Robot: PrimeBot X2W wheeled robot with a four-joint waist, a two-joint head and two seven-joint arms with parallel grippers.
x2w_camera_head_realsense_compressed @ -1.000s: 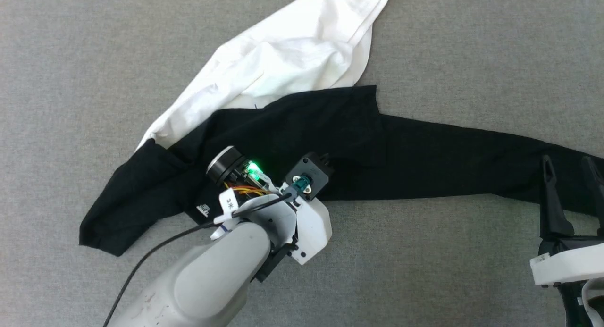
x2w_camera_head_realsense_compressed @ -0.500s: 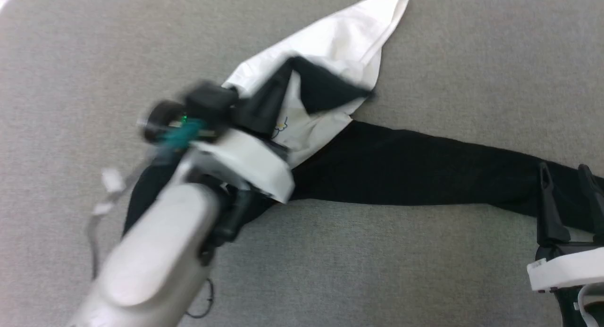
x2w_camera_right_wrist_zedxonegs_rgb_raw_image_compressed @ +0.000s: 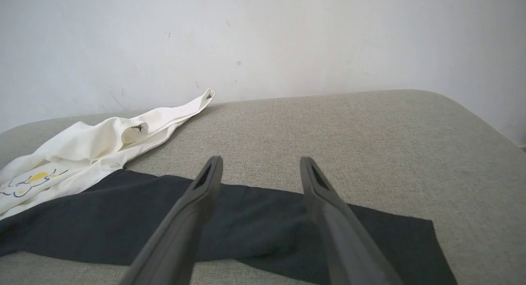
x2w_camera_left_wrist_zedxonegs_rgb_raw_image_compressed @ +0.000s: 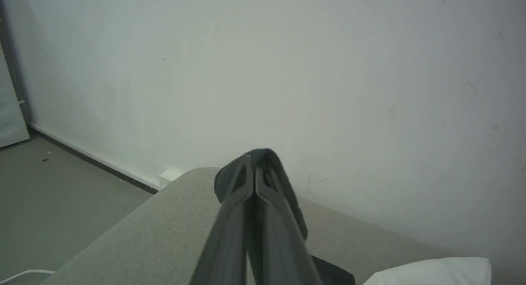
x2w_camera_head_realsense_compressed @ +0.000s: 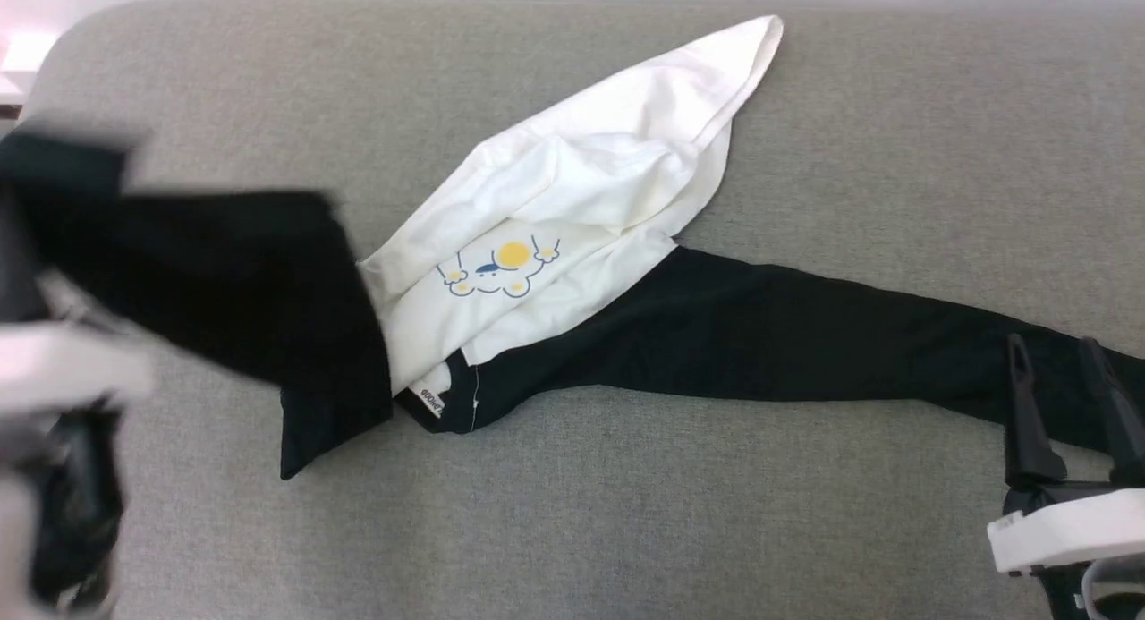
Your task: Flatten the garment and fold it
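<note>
The garment (x2w_camera_head_realsense_compressed: 572, 217), a white long-sleeved shirt with black sleeves and black collar trim, lay crumpled across the middle of the grey upholstered cushion (x2w_camera_head_realsense_compressed: 626, 513), its white body bunched and tapering toward the upper right of the head view. One black sleeve (x2w_camera_head_realsense_compressed: 805, 334) ran flat to the right edge. The other sleeve (x2w_camera_head_realsense_compressed: 224, 271) stretched to the upper left, blurred.

The left pincer (x2w_camera_left_wrist_zedxonegs_rgb_raw_image_compressed: 254, 170) was clenched, and dark cloth wrapped around its tips, so it appeared to be gripping that left-hand sleeve. The right pincer (x2w_camera_head_realsense_compressed: 1052, 344) stood released, its fingers spread over the right-hand sleeve near the cuff without holding it; contact could not be judged.

The likely trouble lay in that imbalance. With nothing pinning the right side, a hard pull to the left could have dragged the whole shirt sideways rather than spreading it, deepening the folds in the white body. The thin pinch of cloth could also have slipped out, and the sleeve sat close to the cushion's left edge, where it might have dropped over.

A small white neck label (x2w_camera_head_realsense_compressed: 429, 398) carried dark letters, turned and too small to read. The yellow-and-blue cartoon print (x2w_camera_head_realsense_compressed: 501, 269) showed no words.
</note>
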